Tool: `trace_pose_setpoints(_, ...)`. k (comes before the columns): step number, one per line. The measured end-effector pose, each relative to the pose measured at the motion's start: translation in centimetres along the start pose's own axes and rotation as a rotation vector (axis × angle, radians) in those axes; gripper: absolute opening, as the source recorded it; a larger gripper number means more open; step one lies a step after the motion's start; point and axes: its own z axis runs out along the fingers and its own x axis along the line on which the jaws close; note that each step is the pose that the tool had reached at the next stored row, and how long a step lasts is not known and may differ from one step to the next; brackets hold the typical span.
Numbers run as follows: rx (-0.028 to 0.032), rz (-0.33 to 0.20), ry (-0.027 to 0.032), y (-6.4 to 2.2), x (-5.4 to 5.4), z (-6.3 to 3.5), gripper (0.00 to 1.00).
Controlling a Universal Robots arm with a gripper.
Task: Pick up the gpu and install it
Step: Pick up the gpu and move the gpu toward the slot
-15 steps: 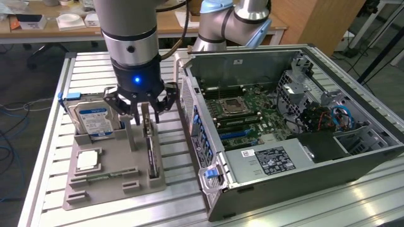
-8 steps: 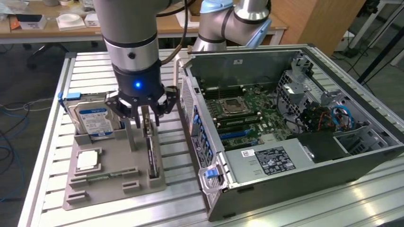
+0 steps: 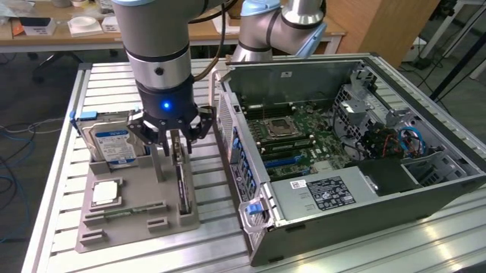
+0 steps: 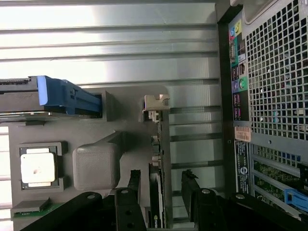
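Right now the arm's gripper [image 3: 176, 149] hangs low over the grey parts holder [image 3: 125, 224] on the slatted metal table [image 3: 53, 170]. Its fingers [image 4: 131, 192] are spread, one on each side of the graphics card [image 3: 184, 187]. The card stands on its long edge in a slot of the holder, at the side nearest the open computer case [image 3: 342, 148].

From the wrist camera a thin gap shows between each finger and the card [image 4: 163, 144] – so nothing is gripped, the hand is released (straddling rather than pinching). The card's metal bracket end points away from the fingers.

A hard drive [image 3: 114, 145] stands upright at the holder's far corner, and a square processor chip [image 3: 106, 193] lies flat in its pocket – both well apart from the gripper.
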Motion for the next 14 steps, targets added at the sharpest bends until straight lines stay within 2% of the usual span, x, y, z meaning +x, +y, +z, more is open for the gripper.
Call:
trace_pose_setpoints(8,-0.0002,0.000,-0.0002,-0.05,-0.01,0.02,0.47)
trace_pose_setpoints(14,-0.0001,0.000,-0.0001,-0.87,-0.07,-0.05,0.47)
